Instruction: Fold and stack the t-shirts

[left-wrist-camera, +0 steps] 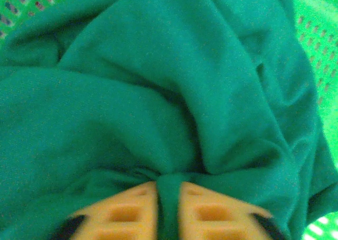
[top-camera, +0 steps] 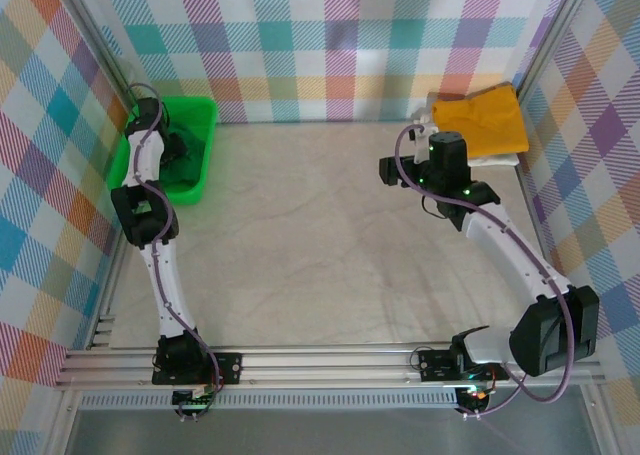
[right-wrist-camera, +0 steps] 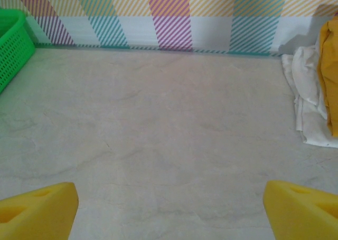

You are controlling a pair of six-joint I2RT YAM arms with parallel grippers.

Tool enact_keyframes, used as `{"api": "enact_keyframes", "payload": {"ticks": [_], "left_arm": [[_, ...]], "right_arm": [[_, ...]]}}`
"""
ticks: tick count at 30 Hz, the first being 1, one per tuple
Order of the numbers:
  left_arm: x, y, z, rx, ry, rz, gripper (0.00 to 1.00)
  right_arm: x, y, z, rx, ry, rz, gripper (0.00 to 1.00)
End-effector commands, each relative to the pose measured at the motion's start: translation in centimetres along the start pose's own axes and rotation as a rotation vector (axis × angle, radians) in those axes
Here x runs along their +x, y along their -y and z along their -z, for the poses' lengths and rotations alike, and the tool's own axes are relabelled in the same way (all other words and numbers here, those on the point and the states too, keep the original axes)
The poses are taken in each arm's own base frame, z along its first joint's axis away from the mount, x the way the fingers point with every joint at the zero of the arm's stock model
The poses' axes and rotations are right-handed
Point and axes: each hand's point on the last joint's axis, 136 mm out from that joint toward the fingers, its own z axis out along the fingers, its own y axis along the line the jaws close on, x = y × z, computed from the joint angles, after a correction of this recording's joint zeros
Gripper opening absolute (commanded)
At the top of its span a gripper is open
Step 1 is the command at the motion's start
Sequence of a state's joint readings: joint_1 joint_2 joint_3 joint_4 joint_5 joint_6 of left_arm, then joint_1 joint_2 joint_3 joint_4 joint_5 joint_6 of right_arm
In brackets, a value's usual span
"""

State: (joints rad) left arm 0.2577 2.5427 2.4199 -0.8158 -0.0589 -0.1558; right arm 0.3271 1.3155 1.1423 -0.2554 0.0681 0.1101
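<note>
The dark green t-shirt [left-wrist-camera: 158, 76] lies crumpled in the bright green mesh basket [top-camera: 207, 107] at the table's back left. My left gripper [left-wrist-camera: 168, 186] reaches down into that basket, its yellow fingers [left-wrist-camera: 127, 211] shut on a pinched fold of the dark green cloth. At the back right corner the mustard yellow t-shirt [top-camera: 485, 115] lies folded on top of the white t-shirt [top-camera: 503, 159]. In the right wrist view the yellow t-shirt [right-wrist-camera: 330, 76] and white t-shirt [right-wrist-camera: 309, 103] sit at the right edge. My right gripper [right-wrist-camera: 171, 191] hangs open over bare table, holding nothing.
The beige table top [top-camera: 320, 235] stretches between the basket and the stack. Checked walls [top-camera: 340, 45] close in the back and both sides. The basket's wall [right-wrist-camera: 10, 45] shows at the left of the right wrist view. An aluminium rail [top-camera: 330, 360] runs along the near edge.
</note>
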Motion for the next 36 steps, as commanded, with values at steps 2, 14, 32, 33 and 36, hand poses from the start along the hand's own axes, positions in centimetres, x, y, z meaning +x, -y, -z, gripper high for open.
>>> {"api": "enact_keyframes", "payload": {"ticks": [2, 14, 32, 33, 36], "left_arm": [[-5.3, 1.6, 7.6, 0.098, 0.166, -0.002, 0.0], [-10.4, 10.0, 38.8, 0.477, 0.663, -0.06, 0.0], [7.9, 25.9, 48.2, 0.978, 0.476, -0.329, 0.15], [9.2, 26.5, 44.9, 0.951, 0.414, -0.341, 0.32], [13.8, 27.2, 35.3, 0.85, 0.219, -0.377, 0.63]], "right_arm": [[-2.0, -0.2, 1.1, 0.002, 0.076, 0.016, 0.92], [-4.0, -1.2, 0.7, -0.046, 0.117, -0.016, 0.9], [-5.5, 4.3, 7.0, 0.252, 0.257, -0.156, 0.93], [-5.1, 4.8, 7.0, 0.271, 0.246, -0.17, 0.94], [-3.4, 5.9, 5.9, 0.309, 0.175, -0.209, 0.93]]}}
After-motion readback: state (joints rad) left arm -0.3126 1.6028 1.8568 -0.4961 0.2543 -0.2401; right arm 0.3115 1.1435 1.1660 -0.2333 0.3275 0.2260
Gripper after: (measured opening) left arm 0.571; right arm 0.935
